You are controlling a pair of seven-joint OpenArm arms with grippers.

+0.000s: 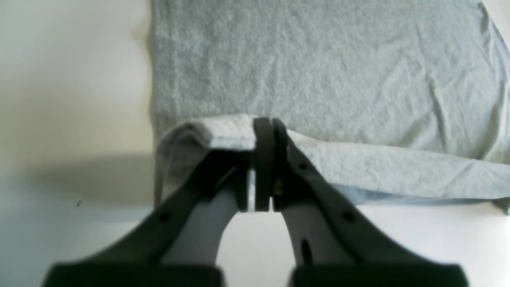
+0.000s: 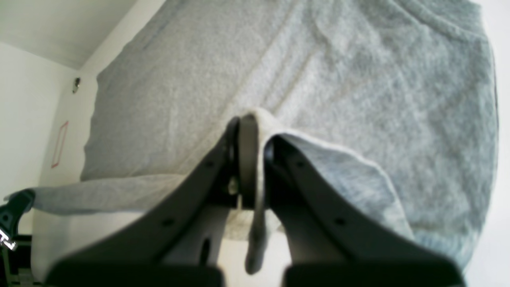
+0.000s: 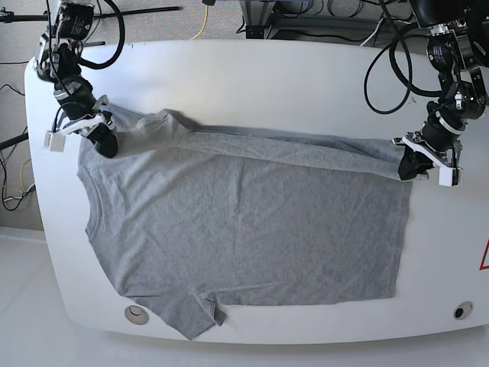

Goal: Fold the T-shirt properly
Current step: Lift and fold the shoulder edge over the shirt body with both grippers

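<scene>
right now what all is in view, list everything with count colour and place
T-shirt: one, heather grey, spread flat across the table, far edge lifted by both claws.
table: one, white, rounded corners, under the shirt.
round insets: two, pale, in the table's near corners.
red marking: one, at the table's edge on the base view's right.
cables: several, black, plus one yellow, behind the far edge.
left claw: one, black, shut on the shirt's far hem corner.
right claw: one, black, shut on the shirt near the far sleeve.
</scene>
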